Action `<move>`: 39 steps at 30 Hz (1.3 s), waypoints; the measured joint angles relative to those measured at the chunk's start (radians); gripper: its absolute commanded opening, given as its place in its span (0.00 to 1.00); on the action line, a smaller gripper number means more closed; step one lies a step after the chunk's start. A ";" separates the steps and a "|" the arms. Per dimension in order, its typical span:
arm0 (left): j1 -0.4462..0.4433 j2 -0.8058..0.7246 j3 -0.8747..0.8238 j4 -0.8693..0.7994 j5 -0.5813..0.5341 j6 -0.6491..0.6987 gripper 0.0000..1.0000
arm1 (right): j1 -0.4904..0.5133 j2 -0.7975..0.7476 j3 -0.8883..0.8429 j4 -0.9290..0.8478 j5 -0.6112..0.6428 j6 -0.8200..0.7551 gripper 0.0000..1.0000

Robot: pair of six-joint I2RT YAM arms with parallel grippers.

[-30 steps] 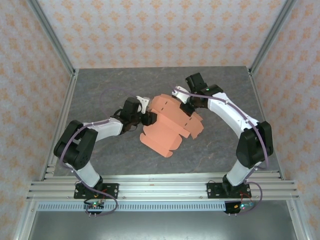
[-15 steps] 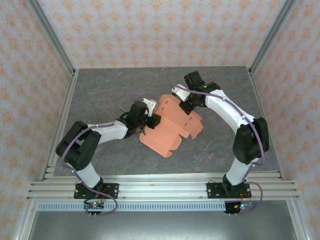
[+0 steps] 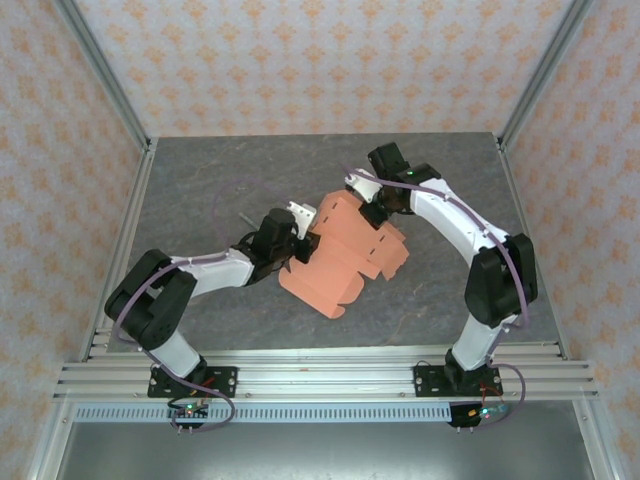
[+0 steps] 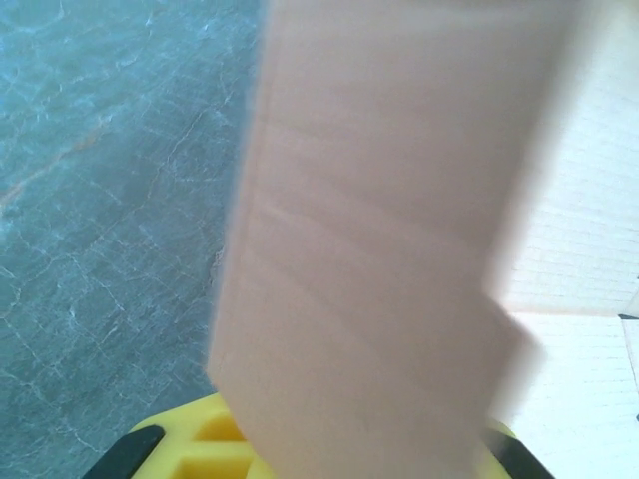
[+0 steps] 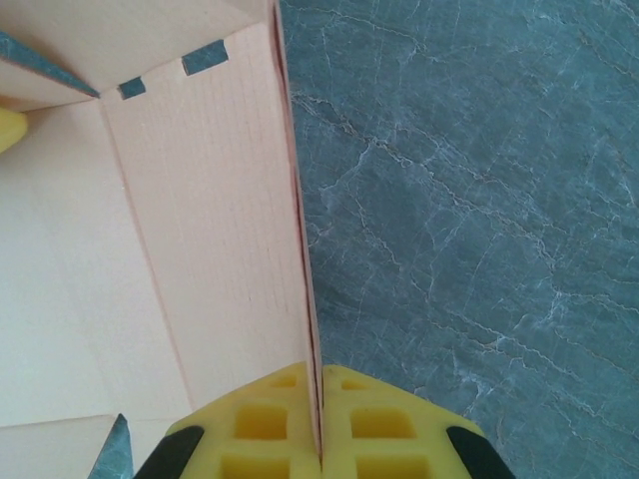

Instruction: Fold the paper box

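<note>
The paper box [image 3: 345,255] is a salmon-orange die-cut sheet, partly folded, lying mid-table. My right gripper [image 3: 372,212] is at its far edge, shut on a raised flap; in the right wrist view the flap [image 5: 200,220] stands edge-on, pinched between the yellow pads of the gripper [image 5: 321,419]. My left gripper [image 3: 303,238] is against the sheet's left side. In the left wrist view a blurred panel of the box [image 4: 389,249] stands right in front of the camera and hides the jaws, with a yellow pad [image 4: 185,449] showing beneath it.
The grey marbled table [image 3: 200,180] is walled by patterned panels on three sides, with aluminium posts at the back corners. Bare tabletop [image 5: 479,200] lies to the right of the held flap, and more [image 4: 100,200] lies left of the panel.
My left gripper has pushed rightward onto the sheet's left side, and its jaws have narrowed. The sheet's upper left part has risen slightly. The right gripper has kept its grip, barely moving.
</note>
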 measured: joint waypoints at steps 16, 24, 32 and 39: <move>-0.070 0.000 0.053 -0.088 -0.135 0.224 0.12 | -0.005 0.024 0.034 -0.032 -0.004 0.027 0.00; -0.098 0.051 0.117 -0.167 -0.168 0.293 0.12 | -0.005 0.024 0.034 -0.056 -0.009 0.058 0.00; -0.135 0.069 0.140 -0.216 -0.232 0.334 0.15 | -0.006 0.037 0.034 -0.076 -0.010 0.067 0.00; -0.118 0.066 0.143 -0.218 -0.185 0.348 0.27 | -0.005 0.038 0.034 -0.075 -0.018 0.061 0.00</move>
